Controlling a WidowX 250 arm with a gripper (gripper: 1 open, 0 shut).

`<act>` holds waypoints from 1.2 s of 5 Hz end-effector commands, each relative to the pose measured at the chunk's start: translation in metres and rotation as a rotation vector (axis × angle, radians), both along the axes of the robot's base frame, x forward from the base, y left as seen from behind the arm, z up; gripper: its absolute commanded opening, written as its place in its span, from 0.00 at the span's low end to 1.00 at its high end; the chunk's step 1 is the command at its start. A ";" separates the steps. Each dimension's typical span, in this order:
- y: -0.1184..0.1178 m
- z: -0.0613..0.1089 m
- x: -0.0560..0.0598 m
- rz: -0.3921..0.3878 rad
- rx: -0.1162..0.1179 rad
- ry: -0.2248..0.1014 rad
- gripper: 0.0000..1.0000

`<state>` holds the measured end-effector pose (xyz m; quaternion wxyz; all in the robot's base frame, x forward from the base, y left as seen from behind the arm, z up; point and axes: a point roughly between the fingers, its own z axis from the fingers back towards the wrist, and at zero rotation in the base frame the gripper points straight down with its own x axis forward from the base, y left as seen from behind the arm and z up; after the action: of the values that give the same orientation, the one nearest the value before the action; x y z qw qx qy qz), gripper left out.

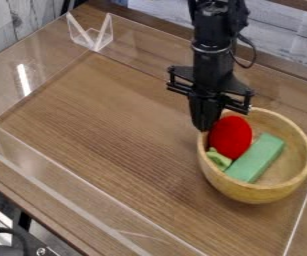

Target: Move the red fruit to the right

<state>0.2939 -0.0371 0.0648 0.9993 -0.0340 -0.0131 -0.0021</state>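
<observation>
Red fruit (231,134) in wooden bowl (257,188)

Red fruit (232,136): small matte rounded toy strawberry with light green leafy cap at its lower left, lying inside the wooden bowl (289,185) (left part), against the green block (259,160).
</observation>
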 end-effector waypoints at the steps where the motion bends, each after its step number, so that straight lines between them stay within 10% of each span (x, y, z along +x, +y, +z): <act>1: 0.000 0.006 -0.005 -0.016 0.000 -0.022 0.00; 3: 0.007 -0.001 -0.012 -0.207 -0.001 -0.011 0.00; 4: 0.002 0.004 -0.017 -0.174 -0.002 -0.004 0.00; 5: -0.002 0.010 -0.022 -0.138 -0.003 0.004 1.00; 6: -0.012 0.012 -0.017 -0.176 0.001 0.002 0.00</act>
<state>0.2694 -0.0484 0.0659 0.9955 -0.0350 0.0117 -0.0871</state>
